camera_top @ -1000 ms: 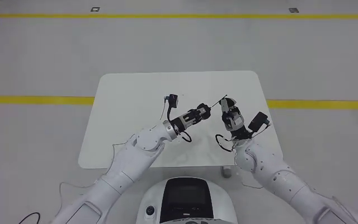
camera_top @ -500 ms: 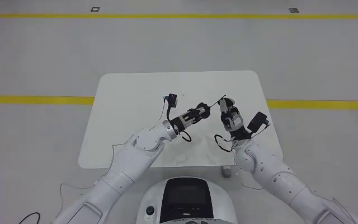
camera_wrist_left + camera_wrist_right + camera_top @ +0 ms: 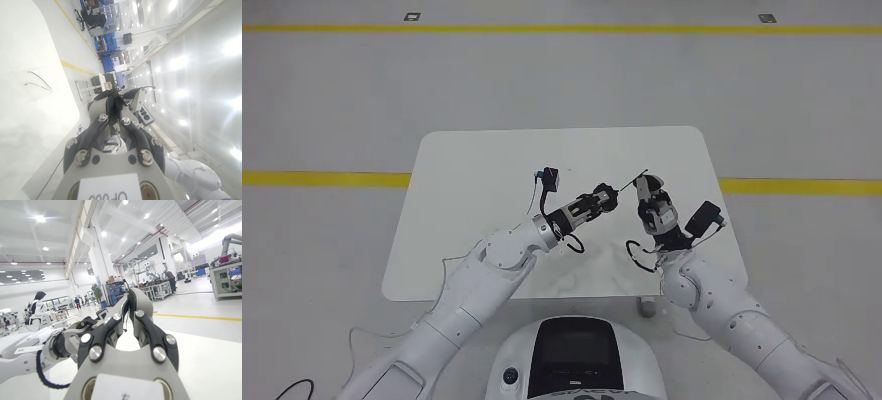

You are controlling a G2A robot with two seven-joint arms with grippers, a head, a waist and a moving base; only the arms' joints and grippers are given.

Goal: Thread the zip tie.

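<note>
The white, round-cornered counter [image 3: 462, 200] carries none of the work itself: both arms are held up above its far right part, tips close together. The left gripper [image 3: 610, 196] has its jaws pressed together on a small dark piece [image 3: 114, 97]. I take this for one end of the tie, though the left wrist view does not show it plainly. The right gripper [image 3: 645, 186] sits just beside it, its jaws pinching the thin black plastic zip tie [image 3: 125, 323], whose tip sticks out beyond the fingertips. From above, the zip tie [image 3: 634, 179] reads as a straight dark line running from the left gripper's tip past the right one, clear of the counter.

By my reading the pick-up is done and the task stands at the alignment stage. Whether the tail has entered the head is too small to tell, and the pull-through is left.

From above, no loose spare ties show on the counter well apart from the grippers. Only the zip tie runs between the two grippers.
</note>
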